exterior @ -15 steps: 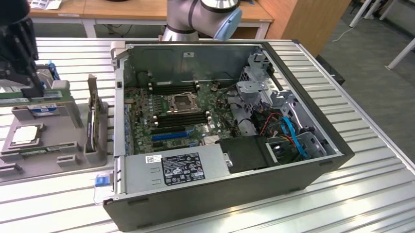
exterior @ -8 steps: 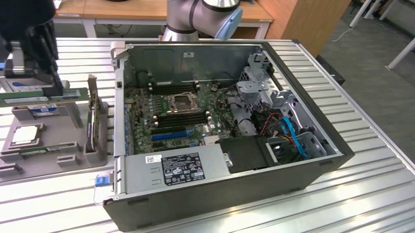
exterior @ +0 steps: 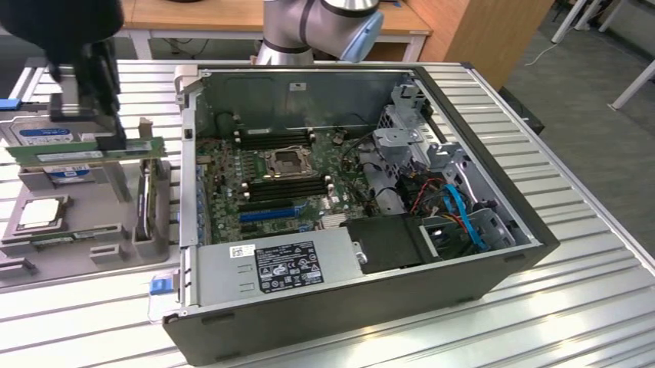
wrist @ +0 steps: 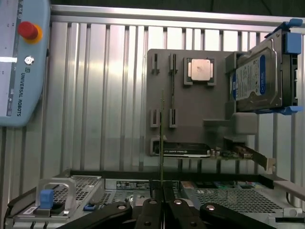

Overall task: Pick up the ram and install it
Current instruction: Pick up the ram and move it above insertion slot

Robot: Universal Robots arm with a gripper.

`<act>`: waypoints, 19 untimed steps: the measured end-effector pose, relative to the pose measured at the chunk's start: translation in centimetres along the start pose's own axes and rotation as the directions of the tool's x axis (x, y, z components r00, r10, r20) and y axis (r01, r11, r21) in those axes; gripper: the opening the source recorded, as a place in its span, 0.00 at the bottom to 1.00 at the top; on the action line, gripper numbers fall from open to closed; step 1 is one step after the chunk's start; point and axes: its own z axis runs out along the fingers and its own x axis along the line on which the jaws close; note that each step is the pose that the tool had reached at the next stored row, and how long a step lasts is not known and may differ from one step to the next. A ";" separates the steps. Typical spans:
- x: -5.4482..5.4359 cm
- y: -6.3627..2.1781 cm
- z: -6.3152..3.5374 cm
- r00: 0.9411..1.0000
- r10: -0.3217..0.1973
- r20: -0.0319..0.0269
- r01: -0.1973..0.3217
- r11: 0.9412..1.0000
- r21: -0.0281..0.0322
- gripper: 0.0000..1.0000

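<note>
My black pincer [exterior: 106,136] is shut tight on the long, thin green circuit-board ram stick [exterior: 138,147], held above the grey parts tray [exterior: 61,264], beside the open dark computer case [exterior: 358,310].

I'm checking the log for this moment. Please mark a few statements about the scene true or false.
1. The hand grips the ram. True.
2. The ram sits in a motherboard slot. False: it is held over the tray, outside the case.
3. The processor lies on the tray. True.
4. The case has its side panel on. False: it is open, with the motherboard in sight.
</note>
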 end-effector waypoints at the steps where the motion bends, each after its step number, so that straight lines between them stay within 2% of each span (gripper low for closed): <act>1: 0.0 -0.38 -0.02 1.000 0.000 0.000 0.000 1.000 0.000 0.11; 19: 0.1 -7.43 -0.34 1.000 0.000 0.000 0.000 1.000 -0.004 0.11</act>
